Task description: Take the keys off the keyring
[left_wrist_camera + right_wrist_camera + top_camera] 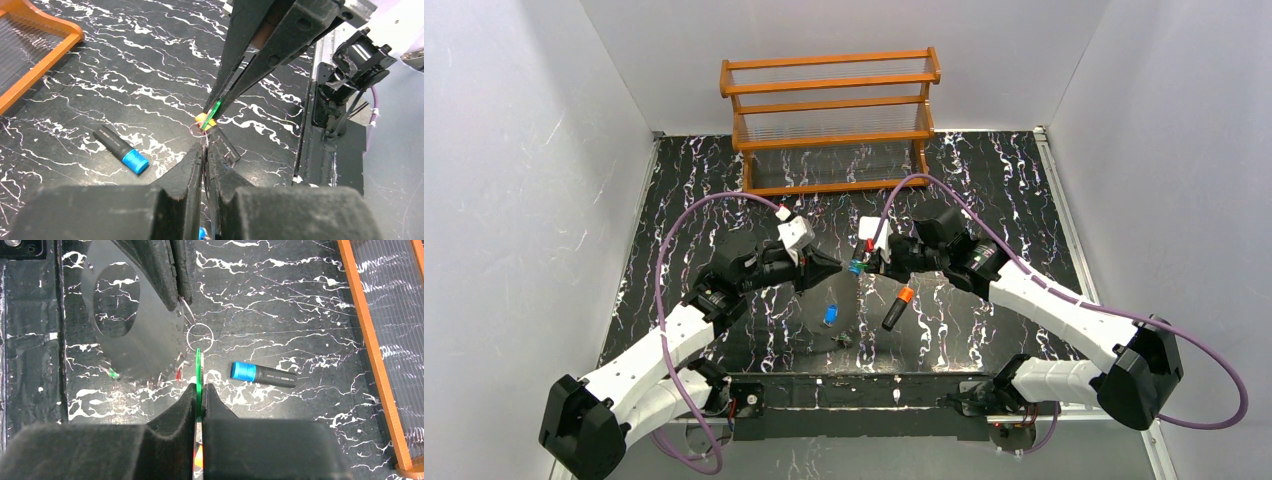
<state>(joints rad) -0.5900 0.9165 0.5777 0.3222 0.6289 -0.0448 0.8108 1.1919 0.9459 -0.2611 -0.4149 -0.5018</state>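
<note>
Two grippers meet tip to tip above the black marbled table [994,190], with one green key between them.

The right gripper [199,390] is pinched closed on a green key [198,367], held edge-on with its far end at a small wire loop [199,337]. The left gripper [205,151] is clamped on the edge of the thin wire keyring [155,340]. A blue key [830,315] shows below the left gripper; whether it hangs from the ring or lies on the table cannot be told. A second green key [842,340] sits nearer the arm bases. An orange-capped marker [896,308] lies under the right gripper, and a blue-capped marker [262,373] lies apart, toward the wooden rack [829,120].
</note>
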